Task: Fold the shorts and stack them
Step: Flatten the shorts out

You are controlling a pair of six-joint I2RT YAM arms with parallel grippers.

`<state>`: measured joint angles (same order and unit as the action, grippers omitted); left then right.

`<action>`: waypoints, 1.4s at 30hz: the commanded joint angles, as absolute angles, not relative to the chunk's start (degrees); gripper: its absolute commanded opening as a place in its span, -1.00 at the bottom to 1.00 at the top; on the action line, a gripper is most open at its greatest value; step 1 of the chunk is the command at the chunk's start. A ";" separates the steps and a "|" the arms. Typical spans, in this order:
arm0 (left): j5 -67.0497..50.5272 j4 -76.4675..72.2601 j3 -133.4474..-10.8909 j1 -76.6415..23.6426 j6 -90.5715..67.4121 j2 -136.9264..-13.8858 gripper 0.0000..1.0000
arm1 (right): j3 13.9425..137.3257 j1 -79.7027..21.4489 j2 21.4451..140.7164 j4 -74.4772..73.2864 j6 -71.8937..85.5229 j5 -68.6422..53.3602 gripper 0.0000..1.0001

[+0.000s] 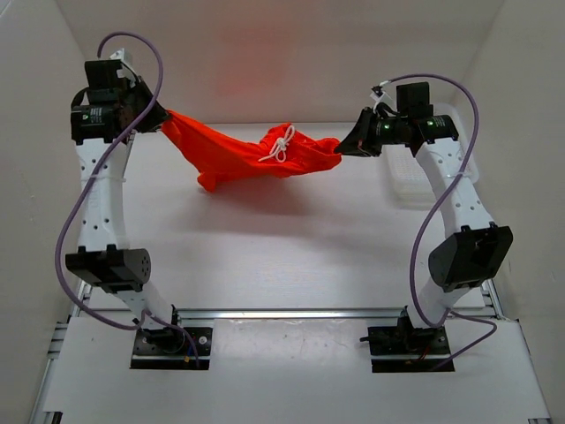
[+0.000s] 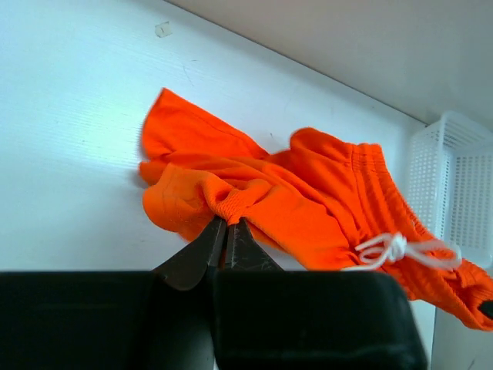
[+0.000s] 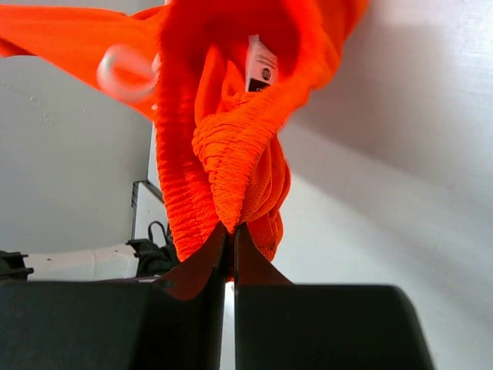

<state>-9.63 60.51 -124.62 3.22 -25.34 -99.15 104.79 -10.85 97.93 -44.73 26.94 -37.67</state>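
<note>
Above the white desk point(image 1: 291, 256), we hold the bright orange-red soft fabric shorts point(image 1: 238, 157) slung between left tool point(image 1: 163, 121) and right tool point(image 1: 342, 148), each clenched on cloth; no fold or stack yet.

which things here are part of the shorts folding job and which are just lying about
In the job:
shorts, stretched between both grippers
left gripper, shut on one end
right gripper, shut on the waistband

Lying about:
white mesh basket, off to the right
</note>
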 commanded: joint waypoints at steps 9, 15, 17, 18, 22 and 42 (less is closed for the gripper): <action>-8.45 61.09 -120.32 4.75 -22.59 -95.00 -0.80 | 88.78 -9.67 80.68 -50.54 25.49 -32.18 -1.00; -11.59 61.98 -109.99 5.89 -22.59 -96.70 -0.80 | 77.63 -9.05 75.43 -53.00 25.49 -20.22 -1.00; -12.82 59.08 -100.77 5.89 -22.06 -88.27 -0.80 | 69.29 -9.75 69.65 -53.00 27.15 -18.38 -1.00; -12.83 56.28 -92.46 5.89 -22.06 -85.72 -0.67 | 66.47 -9.76 67.87 -53.61 27.77 -17.06 -0.90; -13.08 54.05 -84.29 5.89 -22.85 -85.58 1.00 | 55.91 -9.76 64.86 -52.21 28.83 -9.85 0.51; -16.00 41.05 -55.37 -10.45 -32.61 -87.60 0.98 | 51.59 -21.88 73.64 -50.10 30.32 -3.34 0.90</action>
